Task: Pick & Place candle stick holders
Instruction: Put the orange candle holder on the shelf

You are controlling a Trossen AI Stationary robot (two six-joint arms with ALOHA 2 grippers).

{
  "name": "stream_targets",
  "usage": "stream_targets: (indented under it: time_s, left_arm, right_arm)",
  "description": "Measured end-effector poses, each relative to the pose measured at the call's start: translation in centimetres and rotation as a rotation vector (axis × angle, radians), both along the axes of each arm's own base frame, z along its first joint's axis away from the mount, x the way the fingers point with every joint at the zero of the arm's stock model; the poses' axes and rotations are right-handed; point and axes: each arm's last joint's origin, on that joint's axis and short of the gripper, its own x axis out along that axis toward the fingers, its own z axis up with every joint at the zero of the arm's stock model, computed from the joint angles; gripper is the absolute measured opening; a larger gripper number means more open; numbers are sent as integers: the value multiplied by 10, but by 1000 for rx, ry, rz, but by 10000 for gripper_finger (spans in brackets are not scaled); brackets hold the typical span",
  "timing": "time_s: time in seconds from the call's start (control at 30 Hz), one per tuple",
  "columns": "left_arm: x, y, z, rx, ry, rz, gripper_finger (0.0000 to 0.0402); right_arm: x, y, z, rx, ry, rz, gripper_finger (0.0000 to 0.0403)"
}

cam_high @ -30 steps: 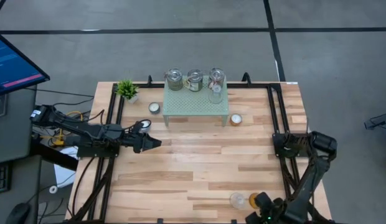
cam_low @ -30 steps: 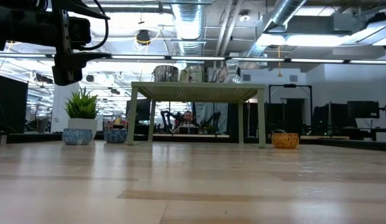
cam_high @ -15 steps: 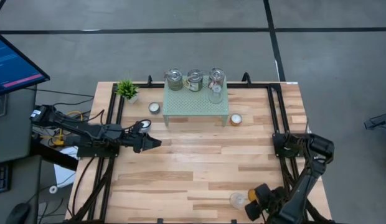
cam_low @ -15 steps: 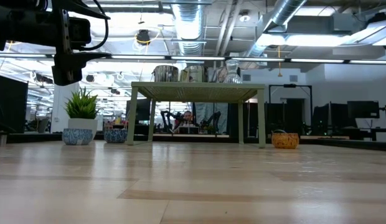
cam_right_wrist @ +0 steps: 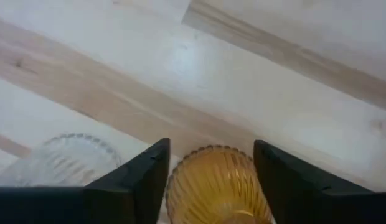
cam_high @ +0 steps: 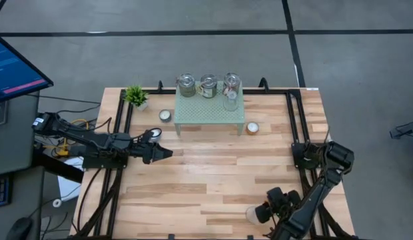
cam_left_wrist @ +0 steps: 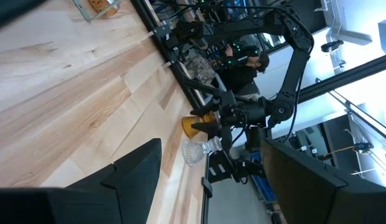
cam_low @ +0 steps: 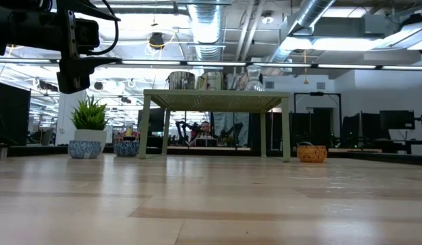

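Note:
An amber glass cup [cam_right_wrist: 213, 183] stands near the table's near edge, right of centre, with a clear glass cup [cam_right_wrist: 67, 160] beside it. The clear cup also shows in the high view [cam_high: 249, 213]. My right gripper [cam_right_wrist: 211, 145] is open, low over the amber cup, with one finger on each side of it. In the high view my right gripper [cam_high: 262, 213] hides the amber cup. My left gripper [cam_high: 165, 153] waits open and empty above the table's left middle. Three silvery jars [cam_high: 208, 86] and a clear cup [cam_high: 230, 103] stand on the green mesh stand [cam_high: 210, 113]. My right gripper's fingers [cam_right_wrist: 140, 180] come from above, slanting down, on either side of the amber cup's ribbed wall [cam_right_wrist: 180, 186]. The cup stands wide end down on the table and fills the gap between them. I cannot tell whether the fingers touch it.
A white tealight cup [cam_high: 165, 115] stands left of the stand and an orange one [cam_high: 252, 128] at its right front leg. A small potted plant [cam_high: 136, 95] stands at the far left corner. Black rails [cam_high: 296, 120] run along both table sides. Bare wood lies mid-table.
My right gripper has moved from the table's near edge toward the far edge and a little left. It now covers the amber cup, which showed beside it a second ago. Both cups have stayed in place.

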Motion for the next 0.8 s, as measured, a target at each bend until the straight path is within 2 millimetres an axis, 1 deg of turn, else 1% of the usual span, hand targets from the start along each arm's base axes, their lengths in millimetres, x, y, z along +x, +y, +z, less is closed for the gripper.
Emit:
stream_targets:
  time_s: [0.17,0.23,0.37,0.5,0.63,0.8]
  left_arm:
    - [0,0,0,-2,0,0,275]
    - [0,0,0,-2,0,0,275]
    - [0,0,0,-2,0,0,275]
    - [0,0,0,-1,0,9,275]
    - [0,1,0,3,-1,24,275]
    - [0,1,0,7,-1,24,275]
  right_arm:
    - [-3,6,-1,29,-12,31,160]
    - [-5,9,-1,41,-18,43,148]
    - [-9,11,-1,42,-18,52,136]
    - [-8,10,-1,36,-16,55,111]
    - [-6,5,0,-8,-14,57,111]
    - [0,-7,2,-87,6,33,111]
